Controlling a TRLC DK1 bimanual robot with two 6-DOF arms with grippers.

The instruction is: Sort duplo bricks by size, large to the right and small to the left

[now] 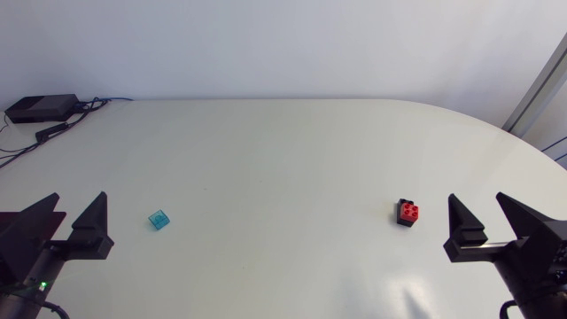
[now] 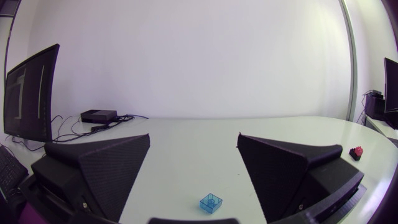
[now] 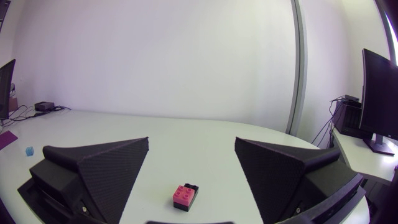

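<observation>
The bench [image 1: 283, 168] is a smooth white top with a rounded far-right edge. A black box [image 1: 42, 108] with cables [image 1: 89, 105] sits at its far left corner.

1. Blue brick [image 1: 159, 220]: small, square, translucent plastic, open side up, with a tube inside. It has no long axis. It lies flat, turned so that its corners point diagonally across the bench. It is just ahead of my left claw [image 1: 80, 199], not touching it [image 2: 211, 203].
2. Red brick [image 1: 408, 211]: larger, opaque, studs up, sitting on top of a longer black brick. The pair's long axis runs roughly from near edge to far edge, slightly skewed. It lies just ahead of my right claw [image 1: 475, 199], apart from it [image 3: 185, 196].
3. Left claw [image 2: 194, 137]: matte black textured wedges, spread wide, holding nothing.
4. Right claw [image 3: 191, 140]: same build, spread wide, holding nothing.
</observation>
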